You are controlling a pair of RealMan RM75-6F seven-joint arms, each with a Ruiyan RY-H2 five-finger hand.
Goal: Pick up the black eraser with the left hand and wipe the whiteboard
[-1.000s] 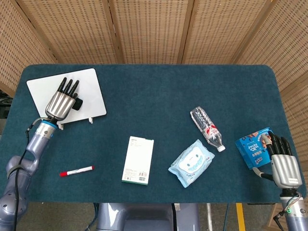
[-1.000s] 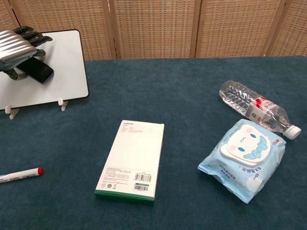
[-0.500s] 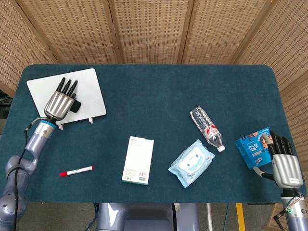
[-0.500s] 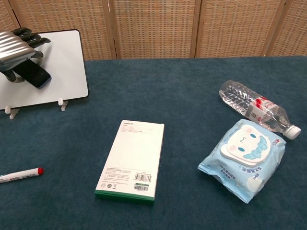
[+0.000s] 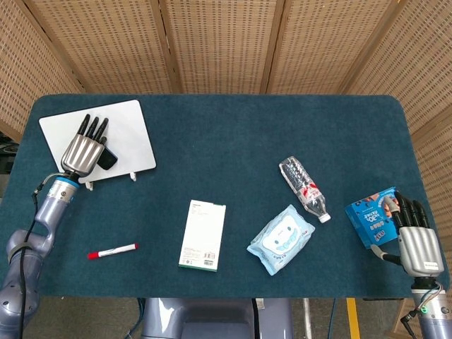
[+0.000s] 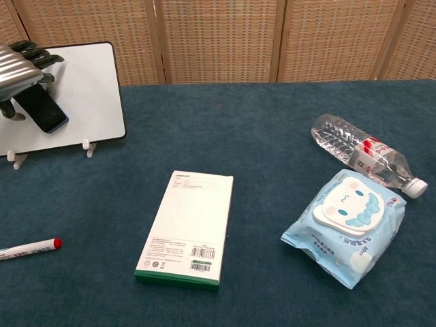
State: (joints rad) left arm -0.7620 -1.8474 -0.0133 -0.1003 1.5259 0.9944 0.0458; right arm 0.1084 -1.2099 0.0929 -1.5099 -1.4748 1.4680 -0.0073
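The whiteboard (image 5: pixel 131 131) (image 6: pixel 88 88) stands on small feet at the table's far left. My left hand (image 5: pixel 83 146) (image 6: pixel 22 63) lies over the board's left part and holds the black eraser (image 5: pixel 106 158) (image 6: pixel 41 107) flat against the white surface, with the eraser sticking out below the palm. My right hand (image 5: pixel 415 240) rests at the near right edge of the table beside a blue packet (image 5: pixel 371 214); its fingers lie straight and hold nothing. The chest view does not show the right hand.
A red-capped marker (image 5: pixel 111 251) (image 6: pixel 27 249) lies near the front left. A white box (image 5: pixel 203 234) (image 6: pixel 187 226) sits mid-table. A wet-wipes pack (image 5: pixel 281 239) (image 6: pixel 349 225) and a lying water bottle (image 5: pixel 304 188) (image 6: pixel 364 156) are to the right.
My left hand has slid leftward across the whiteboard with the eraser, which has turned more upright under the palm. The right hand has stayed put.
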